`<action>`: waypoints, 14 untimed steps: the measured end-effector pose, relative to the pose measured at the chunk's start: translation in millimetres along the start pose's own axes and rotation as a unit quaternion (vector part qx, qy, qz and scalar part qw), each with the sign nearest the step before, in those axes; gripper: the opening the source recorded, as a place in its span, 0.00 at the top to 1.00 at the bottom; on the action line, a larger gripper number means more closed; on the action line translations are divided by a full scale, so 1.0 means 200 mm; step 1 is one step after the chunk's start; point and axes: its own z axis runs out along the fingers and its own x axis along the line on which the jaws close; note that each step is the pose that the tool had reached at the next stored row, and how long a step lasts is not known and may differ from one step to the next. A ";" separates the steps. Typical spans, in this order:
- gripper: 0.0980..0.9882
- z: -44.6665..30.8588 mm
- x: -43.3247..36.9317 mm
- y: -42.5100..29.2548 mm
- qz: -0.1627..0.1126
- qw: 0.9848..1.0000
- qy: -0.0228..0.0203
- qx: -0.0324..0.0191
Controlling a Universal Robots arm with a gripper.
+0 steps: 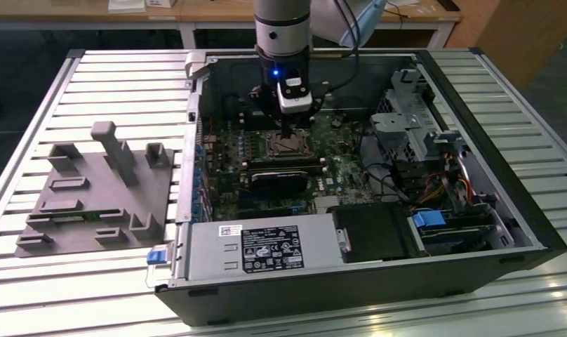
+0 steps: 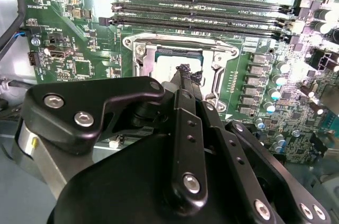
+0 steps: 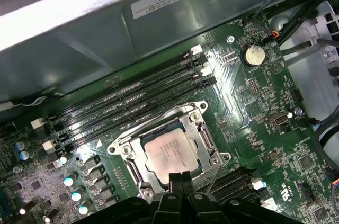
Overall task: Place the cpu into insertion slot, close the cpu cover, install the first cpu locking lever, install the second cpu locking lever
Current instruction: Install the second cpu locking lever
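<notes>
1. The cpu [image 3: 172,152] is sitting flat inside the insertion slot [image 3: 207,140], its dull silver-tan top facing up and carrying faint print; it is lying square to the socket walls.
2. In the second wrist view the cpu [image 2: 170,66] is showing as a pale patch inside the slot's shiny rim [image 2: 139,50], partly hidden behind the fingertips.
3. The cpu cover [image 3: 159,126] is framing the chip as a bright metal border with a square cut-out; whether it is fully pressed down I cannot tell.
4. The gripper [image 3: 180,177] is hanging directly over the near edge of the cpu, its two black fingers [image 2: 185,78] drawn together with no gap showing and nothing held between them. Whether the tips are touching the chip I cannot tell.
5. In the exterior view the gripper [image 1: 286,133] is reaching straight down from the arm [image 1: 281,35] into the open computer case [image 1: 471,232], above the insertion slot [image 1: 283,146].
6. Edges: long black memory slots [image 3: 127,102] are running just beside one side of the socket; a row of capacitors [image 3: 71,181] is standing near another side.
7. Room: the case wall [image 3: 106,38] is rising beyond the memory slots; a thin wire lever [image 3: 212,181] is angling out from the socket near the fingers. The green motherboard [image 3: 265,91] is lying low and flat around the socket.
</notes>
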 end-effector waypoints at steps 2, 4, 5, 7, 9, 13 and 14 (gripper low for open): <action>1.00 0.000 0.000 -0.001 0.000 1.000 0.000 0.000; 1.00 0.000 0.000 -0.001 0.000 1.000 0.000 0.000; 1.00 0.000 0.000 -0.001 0.000 1.000 0.000 0.000; 1.00 0.000 0.000 -0.001 0.000 1.000 0.000 0.000; 1.00 0.000 0.000 -0.001 0.000 1.000 0.000 0.000; 1.00 -0.016 -0.002 -0.001 0.000 1.000 0.000 0.000; 1.00 -0.024 -0.002 -0.001 0.000 1.000 0.000 0.000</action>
